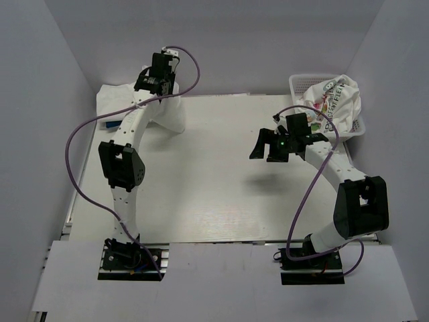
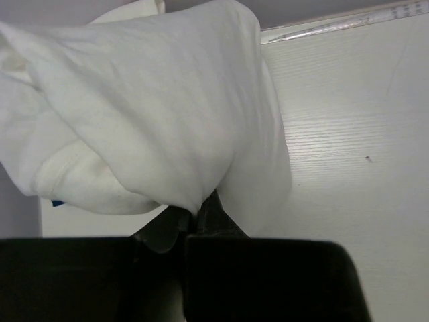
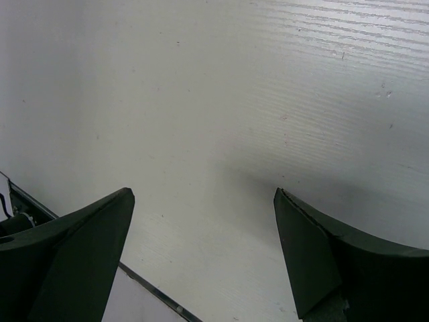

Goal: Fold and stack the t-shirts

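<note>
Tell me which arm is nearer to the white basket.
Right. Its open fingers hover over the table close beside the basket. The left arm is across the table at the far left corner, fingers shut on a white shirt.

t-shirt [image 2: 147, 107]: soft matt wht cloth, creased. table [image 3: 281, 94]: fine grain w/ slight sheen. basket [image 1: 308, 78]: plastic lattice.

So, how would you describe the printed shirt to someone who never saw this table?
At the far right corner of the table stands a white lattice basket. The printed shirt lies bunched inside it. Unlike the plain white shirt at far left, it carries colourful pictures.
</note>
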{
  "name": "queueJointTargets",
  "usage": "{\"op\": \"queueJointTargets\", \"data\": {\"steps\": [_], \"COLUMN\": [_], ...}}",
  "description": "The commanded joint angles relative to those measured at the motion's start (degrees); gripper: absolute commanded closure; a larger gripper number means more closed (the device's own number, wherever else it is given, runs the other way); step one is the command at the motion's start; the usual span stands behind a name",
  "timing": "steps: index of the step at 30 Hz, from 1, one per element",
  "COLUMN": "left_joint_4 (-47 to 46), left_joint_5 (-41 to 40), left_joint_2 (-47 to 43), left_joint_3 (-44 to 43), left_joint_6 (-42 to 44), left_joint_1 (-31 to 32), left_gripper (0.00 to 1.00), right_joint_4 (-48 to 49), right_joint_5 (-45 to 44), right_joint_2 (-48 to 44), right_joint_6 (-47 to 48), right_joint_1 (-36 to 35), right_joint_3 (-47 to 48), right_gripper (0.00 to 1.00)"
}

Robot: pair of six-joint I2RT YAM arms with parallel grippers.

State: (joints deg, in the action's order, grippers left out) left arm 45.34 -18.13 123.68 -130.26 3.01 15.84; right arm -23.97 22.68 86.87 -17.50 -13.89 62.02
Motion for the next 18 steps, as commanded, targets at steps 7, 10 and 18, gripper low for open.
{"op": "queueJointTargets", "data": {"steps": [7,10,18], "left_joint_4": [-6.66,-8.07,-10.62], "left_joint_5": [1.43,3.8,11.01], "left_joint_2": [-2.65,-3.79,-3.88], "left_joint_3": [-3.6,-4.13,-7.11], "left_joint_6": [10.61,12.29,12.99], "left_joint_1": [-4.05,-5.54,-9.59], "left_gripper": [1.0,1.0,1.0], "right_joint_4": [-0.64,-0.56,-1.43], "right_joint_5": [1.14,1.58,2.46], "right_joint_2": [-0.3,0.75,3.56], "right_joint_6": [0.36,-0.34,-0.52], "right_joint_1": [0.0,0.26,-0.08], "right_joint_3": [1.44,2.23,4.42], "right_gripper": [0.1,0.1,0.1]}}
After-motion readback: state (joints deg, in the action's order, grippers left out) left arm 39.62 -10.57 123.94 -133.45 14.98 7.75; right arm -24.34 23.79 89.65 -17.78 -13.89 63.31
